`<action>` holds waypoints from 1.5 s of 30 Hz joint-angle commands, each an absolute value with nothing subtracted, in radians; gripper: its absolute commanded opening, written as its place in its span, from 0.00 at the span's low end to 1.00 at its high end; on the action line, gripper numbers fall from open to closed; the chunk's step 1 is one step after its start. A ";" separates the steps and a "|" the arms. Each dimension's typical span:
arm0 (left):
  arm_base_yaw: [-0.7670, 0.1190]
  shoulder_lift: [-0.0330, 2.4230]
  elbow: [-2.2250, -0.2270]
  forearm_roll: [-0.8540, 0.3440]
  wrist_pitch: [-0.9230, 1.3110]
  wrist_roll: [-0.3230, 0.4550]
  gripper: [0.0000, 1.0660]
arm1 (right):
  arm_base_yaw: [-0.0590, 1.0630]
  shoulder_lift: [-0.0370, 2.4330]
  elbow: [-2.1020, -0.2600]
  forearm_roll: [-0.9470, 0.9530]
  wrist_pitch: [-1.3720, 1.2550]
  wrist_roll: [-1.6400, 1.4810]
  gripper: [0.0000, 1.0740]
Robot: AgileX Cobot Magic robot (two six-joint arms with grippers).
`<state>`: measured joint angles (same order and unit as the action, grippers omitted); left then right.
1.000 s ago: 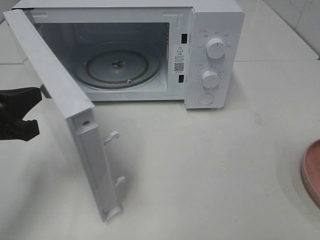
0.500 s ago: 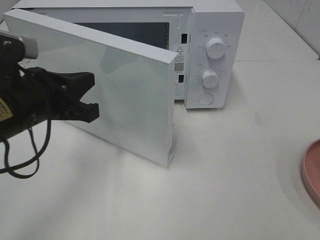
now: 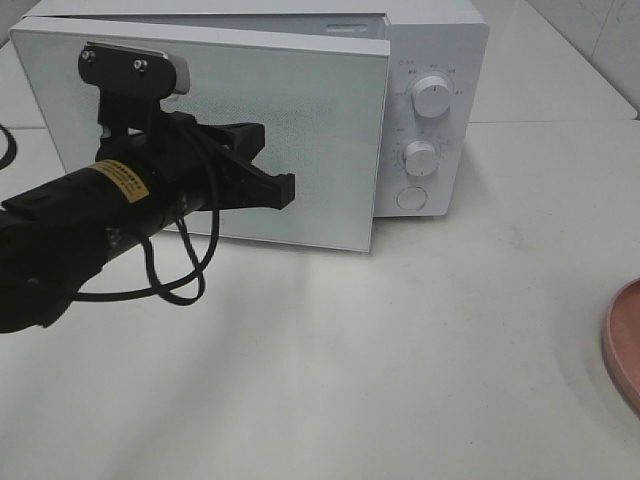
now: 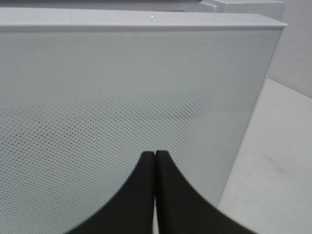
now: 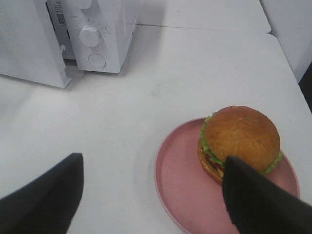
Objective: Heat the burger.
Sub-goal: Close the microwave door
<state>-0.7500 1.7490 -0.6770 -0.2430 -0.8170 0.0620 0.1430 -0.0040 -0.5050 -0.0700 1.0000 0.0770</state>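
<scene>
So the white microwave sits at the back of the pale table, and its door is nearly shut, with just a thin gap showing along the top edge and the latch side sitting a bit proud of the control panel. The left gripper is right up against the front of that door, around the middle of the perforated window, and from the left wrist view its 2 black fingers are pressed together with nothing between them, tips on or just short of the glass, can't say which for sure. A black cable loops down under that arm. On the control panel there are 2 round dials, the upper dial and the lower dial, plus a round button below them. The burger is nowhere near the microwave: it's sitting on the pink plate well off to the right side of the table, pushed toward one side of the plate rather than centered. From the high camera you only catch a sliver of that plate's rim at the right edge. The right gripper hangs above the table with its jaws spread wide, holding nothing, 1 finger over the bare table and the other overlapping the near edge of the burger in the wrist view.
</scene>
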 commanded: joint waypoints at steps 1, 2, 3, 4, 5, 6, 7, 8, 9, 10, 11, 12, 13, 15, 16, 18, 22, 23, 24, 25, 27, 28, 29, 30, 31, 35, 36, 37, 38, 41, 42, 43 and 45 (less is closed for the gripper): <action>-0.757 1.781 -0.737 -0.275 -0.816 0.069 0.00 | 0.140 -0.031 -0.502 -0.068 0.997 0.065 0.71; -0.757 1.781 -0.737 -0.275 -0.816 0.069 0.00 | 0.140 -0.031 -0.502 -0.068 0.997 0.065 0.71; -0.757 1.798 -0.769 -0.282 -0.803 0.073 0.00 | 0.140 -0.031 -0.502 -0.068 0.997 0.065 0.71; -0.757 1.814 -0.805 -0.283 -0.788 0.078 0.00 | 0.140 -0.031 -0.502 -0.068 0.997 0.065 0.71; -0.757 1.814 -0.805 -0.283 -0.788 0.078 0.00 | 0.140 -0.031 -0.502 -0.068 0.997 0.065 0.71; -0.757 1.820 -0.822 -0.283 -0.777 0.083 0.00 | 0.140 -0.031 -0.502 -0.068 0.997 0.065 0.71; -0.757 1.834 -0.849 -0.283 -0.766 0.096 0.00 | 0.140 -0.031 -0.502 -0.068 0.997 0.065 0.71; -0.757 1.834 -0.849 -0.283 -0.766 0.096 0.00 | 0.140 -0.031 -0.502 -0.068 0.997 0.065 0.71; -0.757 1.852 -0.873 -0.294 -0.764 0.106 0.00 | 0.140 -0.031 -0.502 -0.068 0.997 0.065 0.71; -0.757 1.852 -0.873 -0.294 -0.764 0.106 0.00 | 0.140 -0.031 -0.502 -0.068 0.997 0.065 0.71; -0.757 1.868 -0.898 -0.313 -0.759 0.108 0.00 | 0.140 -0.031 -0.502 -0.068 0.997 0.065 0.71; -0.757 1.868 -0.898 -0.313 -0.759 0.108 0.00 | 0.140 -0.031 -0.502 -0.068 0.997 0.065 0.71; -0.757 1.878 -0.912 -0.325 -0.755 0.108 0.00 | 0.140 -0.031 -0.502 -0.068 0.997 0.065 0.71; -0.757 1.892 -0.931 -0.340 -0.747 0.108 0.00 | 0.140 -0.031 -0.502 -0.068 0.997 0.065 0.71; -0.757 1.906 -0.948 -0.345 -0.747 0.110 0.00 | 0.140 -0.031 -0.502 -0.068 0.997 0.065 0.71; -0.757 1.910 -0.957 -0.347 -0.748 0.110 0.00 | 0.140 -0.031 -0.502 -0.068 0.997 0.065 0.71; -0.757 1.935 -0.998 -0.361 -0.747 0.118 0.00 | 0.140 -0.031 -0.502 -0.068 0.997 0.065 0.71; -0.757 1.935 -0.998 -0.361 -0.747 0.118 0.00 | 0.140 -0.031 -0.502 -0.068 0.997 0.065 0.71; -0.755 1.947 -1.014 -0.362 -0.746 0.132 0.00 | 0.140 -0.031 -0.502 -0.068 0.997 0.065 0.71; -0.755 1.947 -1.014 -0.362 -0.746 0.132 0.00 | 0.140 -0.031 -0.502 -0.068 0.997 0.065 0.71; -0.747 1.966 -1.037 -0.363 -0.740 0.132 0.00 | 0.140 -0.031 -0.502 -0.068 0.997 0.065 0.71; -0.747 1.966 -1.037 -0.363 -0.740 0.132 0.00 | 0.140 -0.031 -0.502 -0.068 0.997 0.065 0.71; -0.739 1.972 -1.050 -0.368 -0.730 0.132 0.00 | 0.140 -0.031 -0.502 -0.068 0.997 0.065 0.71; -0.739 1.972 -1.050 -0.368 -0.730 0.132 0.00 | 0.140 -0.031 -0.502 -0.068 0.997 0.065 0.71; -0.725 1.978 -1.064 -0.368 -0.724 0.132 0.00 | 0.140 -0.031 -0.502 -0.068 0.997 0.065 0.71; -0.702 1.991 -1.100 -0.368 -0.709 0.132 0.00 | 0.140 -0.031 -0.502 -0.068 0.997 0.065 0.71; -0.702 1.991 -1.100 -0.368 -0.709 0.132 0.00 | 0.140 -0.031 -0.502 -0.068 0.997 0.065 0.71; -0.678 1.999 -1.124 -0.371 -0.703 0.132 0.00 | 0.140 -0.031 -0.502 -0.068 0.997 0.065 0.71; -0.678 1.999 -1.124 -0.371 -0.703 0.132 0.00 | 0.140 -0.031 -0.502 -0.068 0.997 0.065 0.71; -0.661 2.007 -1.156 -0.371 -0.689 0.132 0.00 | 0.140 -0.031 -0.502 -0.068 0.997 0.065 0.71; -0.655 2.008 -1.169 -0.369 -0.677 0.132 0.00 | 0.140 -0.031 -0.502 -0.068 0.997 0.065 0.71; -0.655 2.008 -1.170 -0.369 -0.675 0.132 0.00 | 0.140 -0.031 -0.502 -0.068 0.997 0.065 0.71; -0.656 2.008 -1.170 -0.359 -0.667 0.132 0.00 | 0.140 -0.031 -0.502 -0.068 0.997 0.065 0.71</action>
